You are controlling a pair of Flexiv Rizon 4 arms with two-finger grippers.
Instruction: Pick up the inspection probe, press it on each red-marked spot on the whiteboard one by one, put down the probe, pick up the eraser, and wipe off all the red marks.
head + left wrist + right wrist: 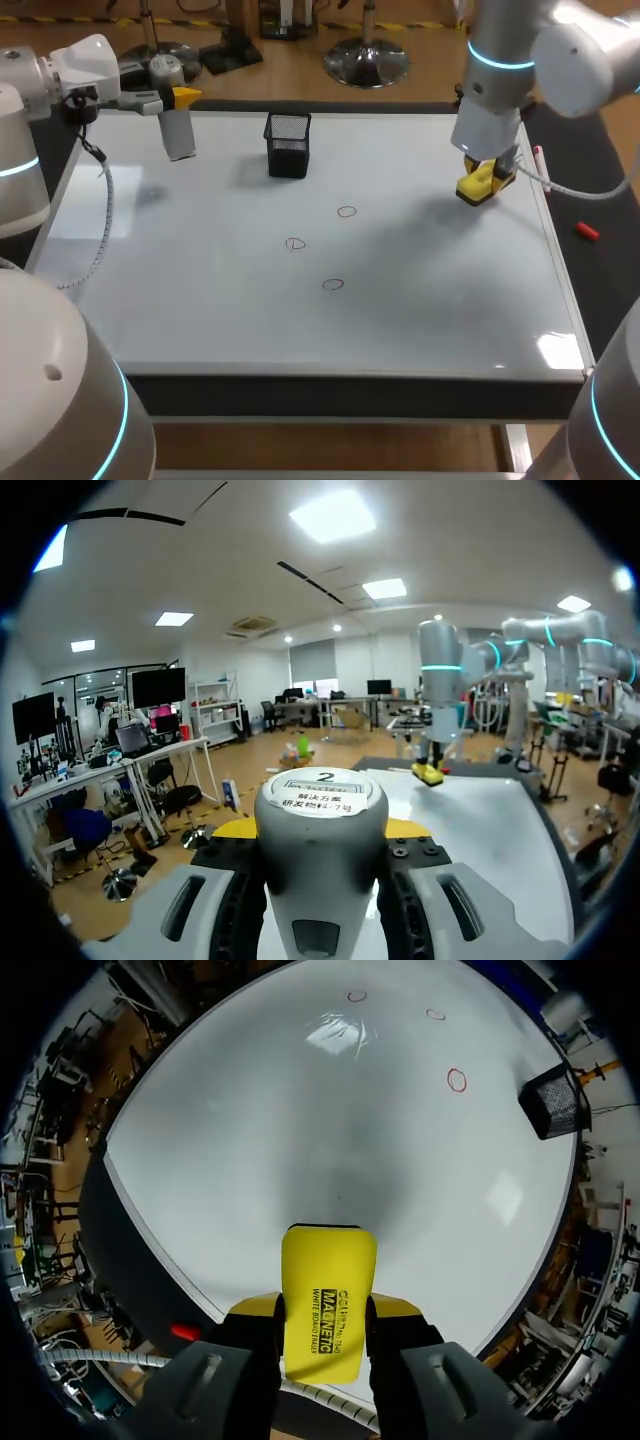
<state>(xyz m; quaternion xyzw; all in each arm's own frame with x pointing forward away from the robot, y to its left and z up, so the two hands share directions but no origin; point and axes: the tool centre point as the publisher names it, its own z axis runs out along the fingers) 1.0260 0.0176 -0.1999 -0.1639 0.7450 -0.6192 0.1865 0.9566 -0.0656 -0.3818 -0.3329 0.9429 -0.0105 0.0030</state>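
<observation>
The left claw (176, 98) grips the probe (179, 138) at the whiteboard's (200, 310) 10 o'clock. The right claw (487, 178) clamps the eraser (328, 1285) at 2 o'clock, with 3 red marks (347, 211) between them.

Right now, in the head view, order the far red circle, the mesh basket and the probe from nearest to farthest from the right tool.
1. far red circle, near the middle, closest to the right tool with its eraser.
2. mesh basket, further left and back.
3. probe, in the left tool at the far left corner.
</observation>
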